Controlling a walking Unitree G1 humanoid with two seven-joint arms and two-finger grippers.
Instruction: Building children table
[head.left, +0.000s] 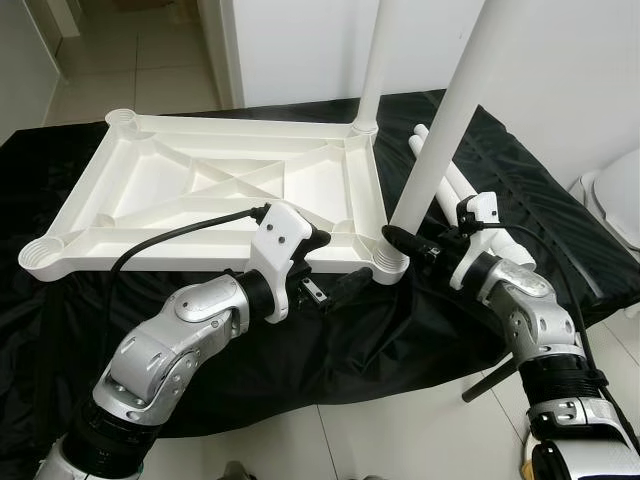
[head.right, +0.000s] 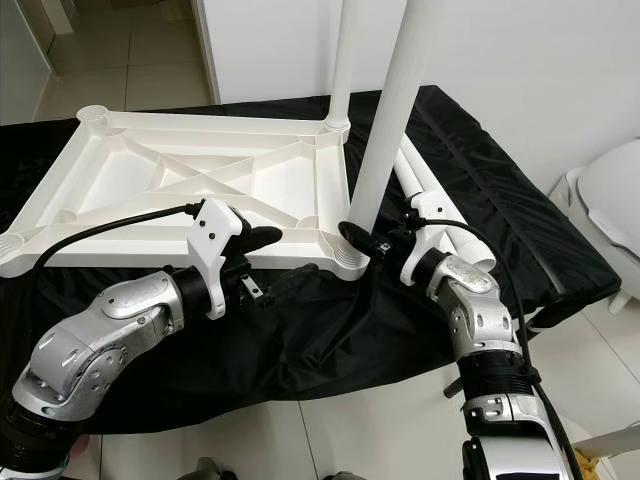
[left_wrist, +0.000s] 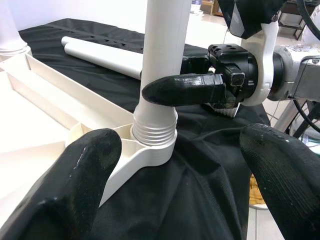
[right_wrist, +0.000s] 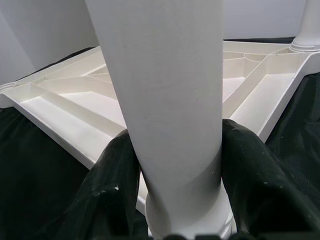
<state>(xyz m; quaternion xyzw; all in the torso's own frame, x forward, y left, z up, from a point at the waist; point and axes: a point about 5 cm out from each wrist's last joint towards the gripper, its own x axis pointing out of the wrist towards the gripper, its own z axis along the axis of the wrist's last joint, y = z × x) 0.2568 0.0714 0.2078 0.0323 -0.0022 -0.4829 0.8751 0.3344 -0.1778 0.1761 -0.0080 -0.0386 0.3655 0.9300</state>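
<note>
At the near right corner of the upturned tabletop, our right gripper pinches a white table leg just above its threaded end, one black finger pressed to each side of the tube. That leg stands in the corner socket, leaning a little toward our right (its thread ridges show above the socket rim in the left wrist view). Our left gripper hovers low beside the same corner, its two fingers spread wide with nothing between them, pointing toward the socket from the near edge of the tabletop.

Farther out, the white plastic tabletop lies underside up, its ribs and diagonal braces showing, on a black cloth that covers the surface beneath. A second leg stands upright in the far right corner. Two more loose legs lie side by side on the cloth beyond our right gripper. White floor tiles show below the cloth.
</note>
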